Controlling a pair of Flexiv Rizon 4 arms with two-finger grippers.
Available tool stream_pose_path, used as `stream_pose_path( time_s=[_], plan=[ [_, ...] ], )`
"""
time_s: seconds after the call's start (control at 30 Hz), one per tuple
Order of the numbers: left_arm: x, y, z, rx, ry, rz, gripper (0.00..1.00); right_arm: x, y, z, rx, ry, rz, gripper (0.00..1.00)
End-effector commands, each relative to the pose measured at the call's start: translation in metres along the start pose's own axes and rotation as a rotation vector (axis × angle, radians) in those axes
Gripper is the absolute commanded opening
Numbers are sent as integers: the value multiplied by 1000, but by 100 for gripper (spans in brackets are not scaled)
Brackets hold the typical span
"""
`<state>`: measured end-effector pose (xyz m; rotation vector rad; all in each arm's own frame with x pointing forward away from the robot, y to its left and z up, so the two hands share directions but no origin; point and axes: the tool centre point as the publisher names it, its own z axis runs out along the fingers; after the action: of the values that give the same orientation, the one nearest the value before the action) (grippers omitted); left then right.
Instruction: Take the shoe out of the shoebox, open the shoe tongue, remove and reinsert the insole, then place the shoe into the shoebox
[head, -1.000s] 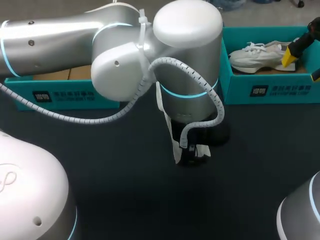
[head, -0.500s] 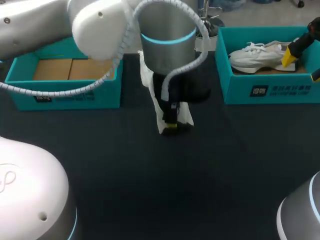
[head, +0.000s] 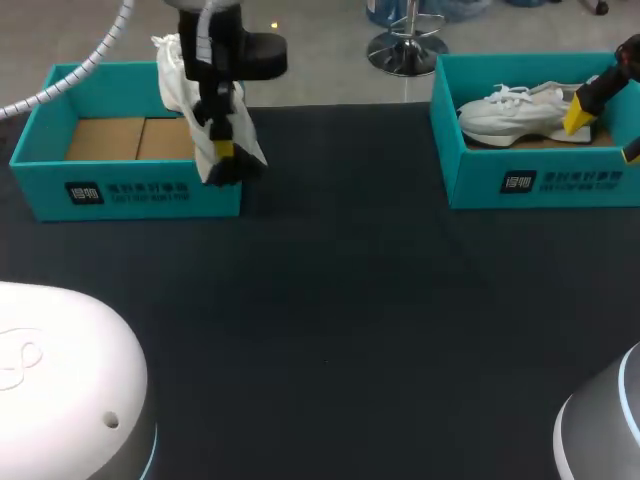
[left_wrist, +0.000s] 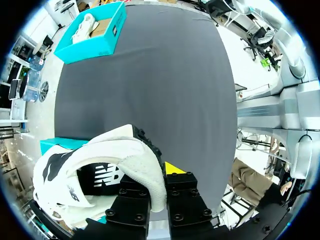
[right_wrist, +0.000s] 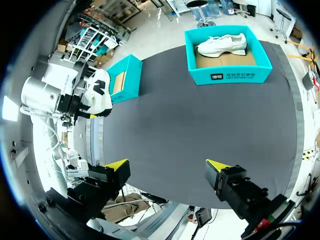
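I'm looking down on a table (head: 330, 330) covered in a dark, matte cloth, which fills most of my head view. Two teal shoeboxes sit directly on it, both open at the top, both close to the far edge and well apart from each other. The left shoebox (head: 130, 192) stands at the far left, its long printed wall turned toward me and a brown cardboard floor showing inside. The right shoebox (head: 540, 182) stands at the far right, likewise with a printed wall facing me. The two stand roughly in line along that far edge.
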<state>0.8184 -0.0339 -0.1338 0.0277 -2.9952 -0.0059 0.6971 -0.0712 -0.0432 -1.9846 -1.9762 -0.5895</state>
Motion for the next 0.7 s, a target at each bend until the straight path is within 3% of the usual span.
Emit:
stream_pose_path(
  time_s=[0.03,0.2,0.27,0.43,0.6,0.7],
  plan=[
    [-32,89,-1,65,97,-4,0,1,3,0,5,-3,0,100],
    [-52,130,3,46,99,-51,0,1,3,0,5,-3,0,100],
    [-54,145,4,10,81,-73,0,1,3,0,5,-3,0,100],
    [-57,180,6,11,81,-124,0,1,3,0,5,-3,0,100],
    [-61,200,11,6,93,-169,0,1,3,0,5,-3,0,100],
    [-62,201,12,18,93,-179,0,1,3,0,5,-3,0,100]
  ],
)
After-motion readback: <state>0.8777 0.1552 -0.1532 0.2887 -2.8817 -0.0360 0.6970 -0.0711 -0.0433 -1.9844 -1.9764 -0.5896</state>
